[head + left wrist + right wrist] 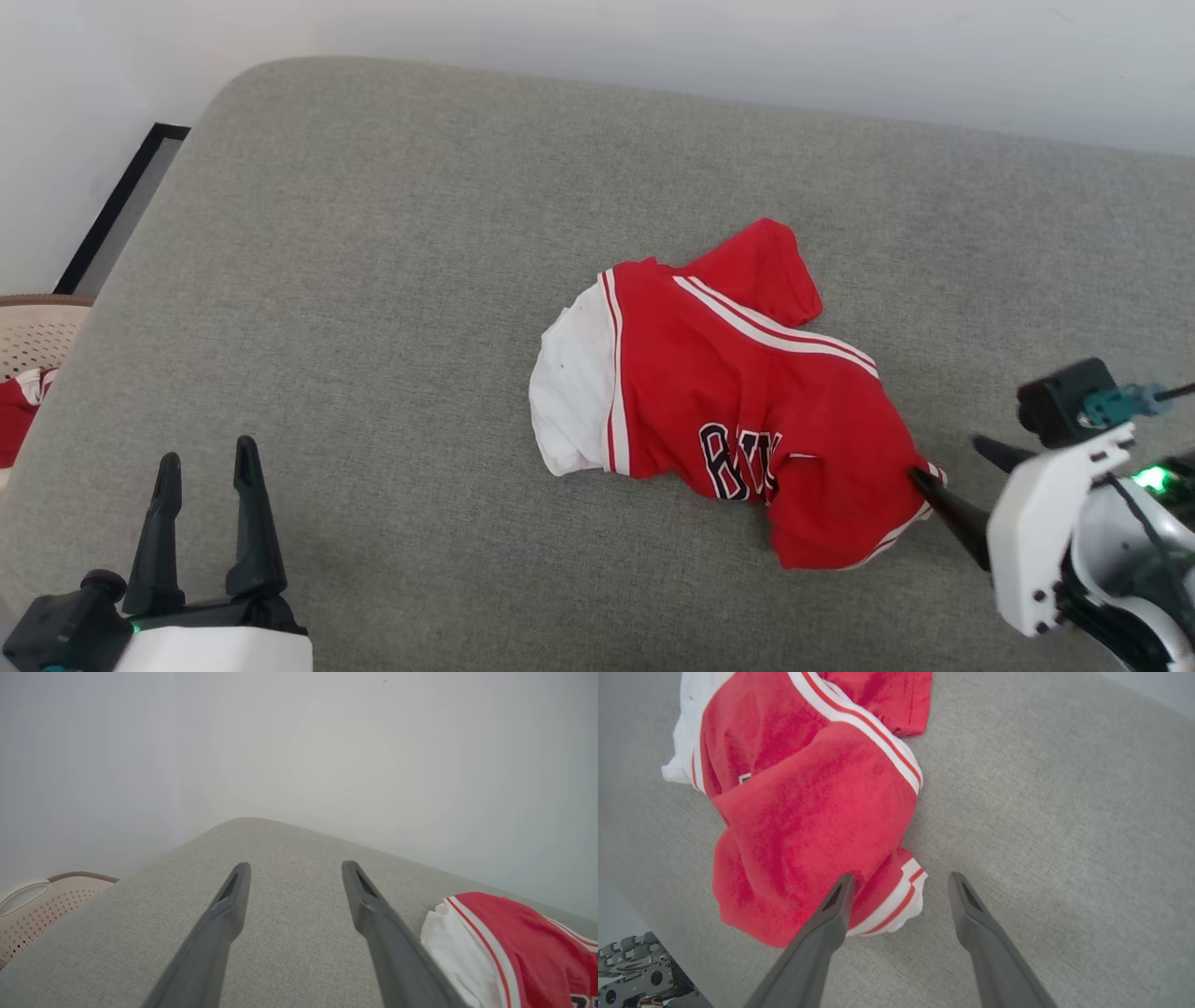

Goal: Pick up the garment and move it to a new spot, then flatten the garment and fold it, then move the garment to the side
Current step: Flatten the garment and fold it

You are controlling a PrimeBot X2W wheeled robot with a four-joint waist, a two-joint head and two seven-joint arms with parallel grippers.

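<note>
The garment (719, 392), a red jersey with white sleeves, striped trim and black letters, lies crumpled on the grey cushion (392, 280) right of centre. Its striped edge (896, 900) sits just in front of my right gripper (899, 882), which stands open with nothing between its fingers. In the head view the right gripper (952, 462) is at the garment's lower right corner, one fingertip (920, 478) against the cloth. My left gripper (207, 462) is open at the lower left, well apart from the garment (514, 947). The left wrist view shows the left gripper (295, 870) open above bare cushion.
A pale perforated laundry basket (37, 336) stands off the cushion's left edge, red cloth (19, 411) inside it. A white wall (653, 47) runs behind the cushion. Bare grey surface lies left of and behind the garment.
</note>
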